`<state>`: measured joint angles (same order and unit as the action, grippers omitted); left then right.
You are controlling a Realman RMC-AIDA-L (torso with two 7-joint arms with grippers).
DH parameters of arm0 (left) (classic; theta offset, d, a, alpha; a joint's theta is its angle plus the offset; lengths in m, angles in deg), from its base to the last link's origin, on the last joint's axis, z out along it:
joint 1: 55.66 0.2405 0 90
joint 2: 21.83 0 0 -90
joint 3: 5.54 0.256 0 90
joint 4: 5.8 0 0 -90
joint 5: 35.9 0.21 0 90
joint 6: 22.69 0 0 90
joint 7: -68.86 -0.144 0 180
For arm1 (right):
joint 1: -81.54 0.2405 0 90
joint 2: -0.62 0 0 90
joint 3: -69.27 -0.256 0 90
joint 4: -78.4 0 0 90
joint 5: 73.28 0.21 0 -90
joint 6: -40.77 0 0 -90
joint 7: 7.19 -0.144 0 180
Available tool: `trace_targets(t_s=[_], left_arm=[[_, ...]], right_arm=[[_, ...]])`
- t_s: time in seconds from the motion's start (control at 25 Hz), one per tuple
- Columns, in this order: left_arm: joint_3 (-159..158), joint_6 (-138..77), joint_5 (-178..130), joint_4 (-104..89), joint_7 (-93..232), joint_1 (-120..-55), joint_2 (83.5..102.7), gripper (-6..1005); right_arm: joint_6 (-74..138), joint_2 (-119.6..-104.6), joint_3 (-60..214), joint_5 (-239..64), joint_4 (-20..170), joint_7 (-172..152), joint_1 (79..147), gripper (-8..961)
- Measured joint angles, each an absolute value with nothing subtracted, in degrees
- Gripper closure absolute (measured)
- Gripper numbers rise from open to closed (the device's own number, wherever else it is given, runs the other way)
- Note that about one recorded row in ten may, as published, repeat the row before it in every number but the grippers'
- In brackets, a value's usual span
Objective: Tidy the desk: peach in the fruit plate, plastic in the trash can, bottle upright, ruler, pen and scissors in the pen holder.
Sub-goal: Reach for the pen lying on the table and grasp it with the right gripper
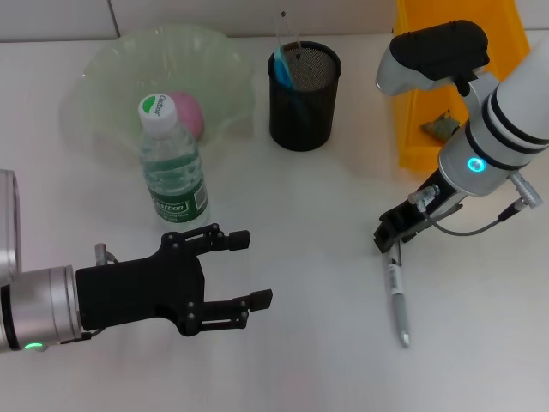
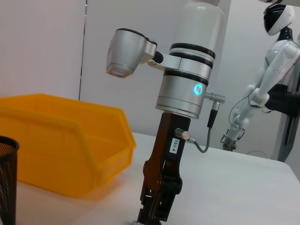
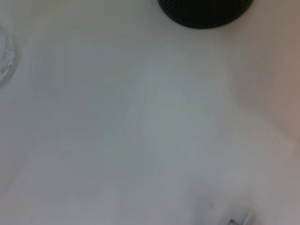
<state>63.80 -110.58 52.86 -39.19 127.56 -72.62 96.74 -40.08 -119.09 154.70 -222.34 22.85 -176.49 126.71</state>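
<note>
The right gripper (image 1: 390,243) is down at the pen's (image 1: 398,296) upper end, at 5 o'clock from the holder (image 1: 304,84); I cannot tell whether it has closed on the barrel. The pen lies flat on the desk (image 1: 309,343), so it needs picking up before it can go in the holder. The left gripper (image 1: 240,279) hovers with fingers apart at 6 o'clock from the bottle (image 1: 173,167), which stands upright. The peach (image 1: 190,113) sits in the plate (image 1: 111,69), the plastic (image 1: 442,126) in the yellow bin (image 1: 410,103)
</note>
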Motion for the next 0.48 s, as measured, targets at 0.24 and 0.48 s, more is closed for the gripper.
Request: trace_targets(t_s=[0.24,0.48], left_arm=[[63.8,-110.6,52.9,-39.2,127.6,-72.5,96.74,186],[63.8,-110.5,52.9,-39.2,127.6,-72.5,96.73,187]], right_arm=[[-40.1,-119.09,154.9,-222.3,22.9,-176.5,126.7,669],[-40.4,-119.02,155.8,-222.3,22.9,-176.5,126.8,713]])
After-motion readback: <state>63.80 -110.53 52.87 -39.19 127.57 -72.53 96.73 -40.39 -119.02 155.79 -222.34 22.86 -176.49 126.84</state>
